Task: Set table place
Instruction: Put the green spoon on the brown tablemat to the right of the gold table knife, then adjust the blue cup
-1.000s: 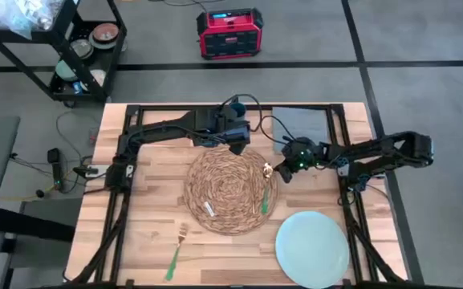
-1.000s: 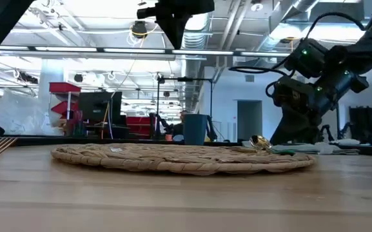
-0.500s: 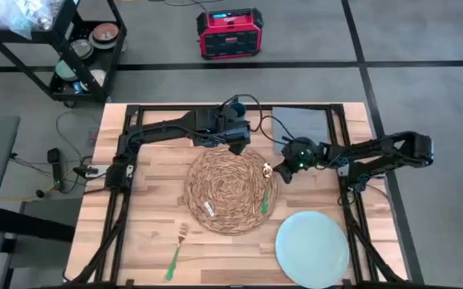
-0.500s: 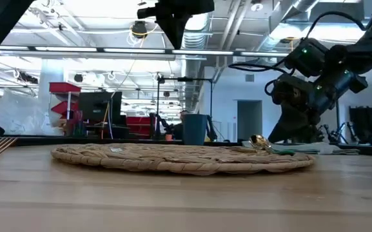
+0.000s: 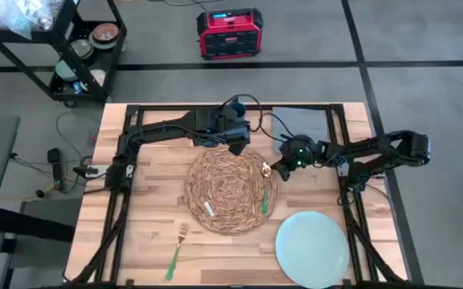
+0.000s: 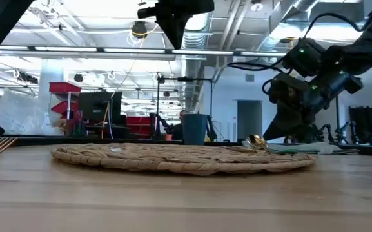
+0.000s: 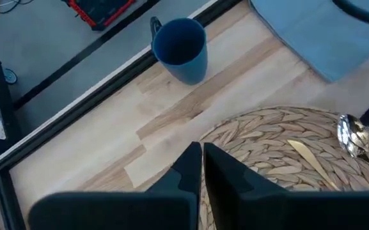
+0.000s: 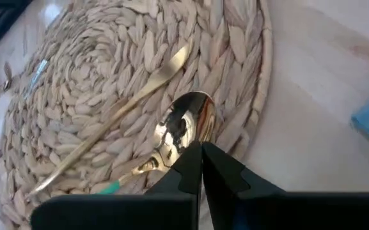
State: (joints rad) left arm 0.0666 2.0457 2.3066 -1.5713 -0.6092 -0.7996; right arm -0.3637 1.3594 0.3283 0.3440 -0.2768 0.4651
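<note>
You are facing a light, floppy placemat (image 5: 231,190), best pinched at its rim; both grippers' fingers are showing closed, empty.

A pale-blue plate (image 5: 312,247) sits at the near right corner. A grey napkin (image 5: 301,125) lies at the far edge, a blue mug (image 7: 181,50) beside it. A gold spoon (image 8: 183,126) and knife (image 8: 110,121) lie on the mat; a green-handled fork (image 5: 175,253) lies on the wood. Beyond, a red box (image 5: 229,33) and a cart (image 5: 62,48) stand on the floor.
</note>
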